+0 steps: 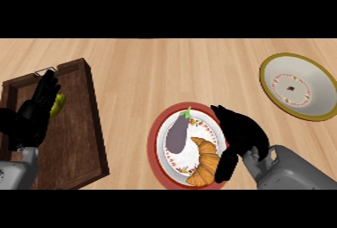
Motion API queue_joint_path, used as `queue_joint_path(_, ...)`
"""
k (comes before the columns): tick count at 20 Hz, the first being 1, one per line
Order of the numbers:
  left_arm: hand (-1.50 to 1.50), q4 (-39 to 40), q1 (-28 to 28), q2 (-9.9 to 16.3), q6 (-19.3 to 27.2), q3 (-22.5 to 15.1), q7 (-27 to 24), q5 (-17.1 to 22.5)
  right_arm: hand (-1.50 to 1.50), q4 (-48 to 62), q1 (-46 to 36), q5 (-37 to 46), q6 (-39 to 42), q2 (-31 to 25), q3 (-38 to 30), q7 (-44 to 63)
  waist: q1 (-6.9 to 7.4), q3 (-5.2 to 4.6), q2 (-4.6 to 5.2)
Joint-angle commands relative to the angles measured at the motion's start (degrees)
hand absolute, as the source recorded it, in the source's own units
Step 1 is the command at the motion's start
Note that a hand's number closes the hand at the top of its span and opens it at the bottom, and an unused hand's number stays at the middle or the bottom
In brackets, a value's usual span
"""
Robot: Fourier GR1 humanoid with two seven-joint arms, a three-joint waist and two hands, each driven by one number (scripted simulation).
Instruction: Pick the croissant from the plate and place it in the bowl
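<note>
The wooden counter (164, 67) fills the whole view, light in colour with long grain lines. At the left lies a dark brown wooden tray (72, 133) with a raised rim, and a small yellow-green thing (59, 105) rests on it, partly hidden, so one cannot tell what it is. At the far right stands the bowl (301, 87), white inside with a yellow rim and a small red pattern at its bottom; it is well apart from the plate. The plate (158, 133), with a red rim and a white middle, sits near the centre, on the near side of the counter. On it lie a purple eggplant (176, 135) to the left and the golden croissant (205, 162) to the right and nearer, with a small gap between them. The right hand (240, 133) is over the right edge of the plate, its fingers bent down beside the croissant, but whether they hold it one cannot tell. The left hand (36, 113) is over the tray, with straight fingers pointing to the far side, holding nothing.
</note>
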Motion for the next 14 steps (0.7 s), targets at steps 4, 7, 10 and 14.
queue_joint_path(4, 0.00, -0.7, -2.8, -1.0, 0.9, -0.4, 3.8, -2.0, -1.50, 3.9, -0.1, 6.7, 0.2, 7.0, 4.9, 10.2, -0.50, 0.07, 0.07)
queue_joint_path(7, 0.00, 3.3, -1.2, -1.9, -0.8, 1.4, -1.2, -1.0, -1.50, 5.1, -0.2, 5.0, 1.6, 8.4, 3.3, 11.1, -0.73, 0.02, 0.15)
queue_joint_path(10, 0.00, -0.8, 0.2, -1.2, 0.3, 1.1, 0.0, -2.8, -1.50, 5.3, 3.5, 5.5, 1.1, 8.5, 4.1, 10.0, -0.66, 0.06, -0.02)
queue_joint_path(14, 0.00, -0.1, -0.9, -1.6, -0.5, 1.9, 1.4, -2.4, -1.50, 3.8, 5.8, 8.4, 0.6, 10.1, 5.5, 10.9, -0.93, 0.06, -0.03)
